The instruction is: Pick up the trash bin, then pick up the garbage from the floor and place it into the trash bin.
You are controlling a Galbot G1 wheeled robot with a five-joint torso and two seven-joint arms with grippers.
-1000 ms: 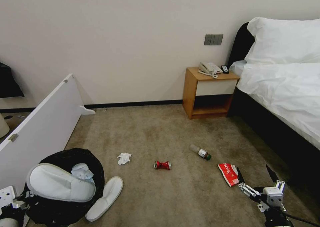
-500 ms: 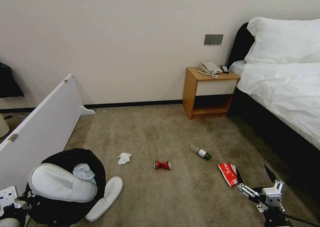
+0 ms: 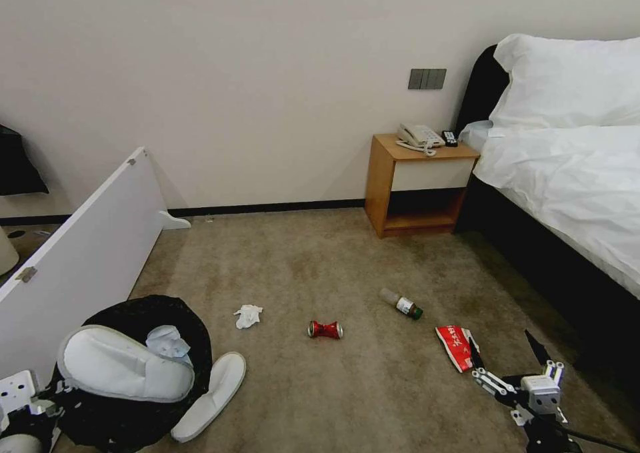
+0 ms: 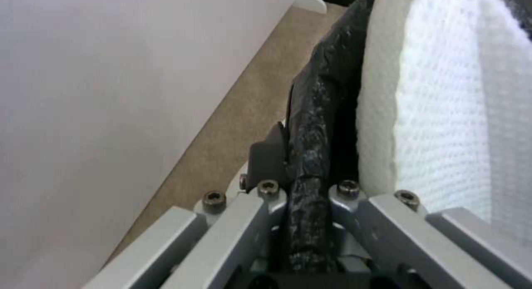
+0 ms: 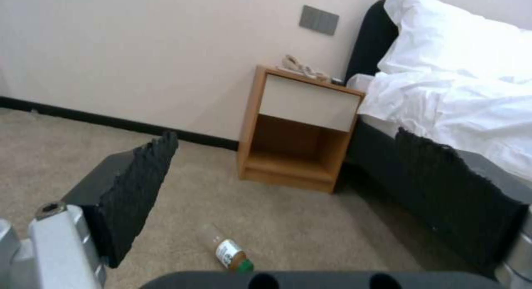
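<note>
carpet (image 3: 333,386) | left end effector (image 4: 307,189) clamps trash bin (image 3: 143,313) rim | right end effector (image 3: 507,356) wide, beside red packet (image 3: 457,346)

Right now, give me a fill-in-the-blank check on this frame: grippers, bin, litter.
1. The left gripper is shut on the rim of the ___.
2. The right gripper, jaws open, hovers nearest the red ___.
3. One white slipper lies across the bin; the other slipper lies on the ___.
4. The crushed can lies between the tissue and the ___.

Missing words: trash bin; packet; carpet; bottle
</note>
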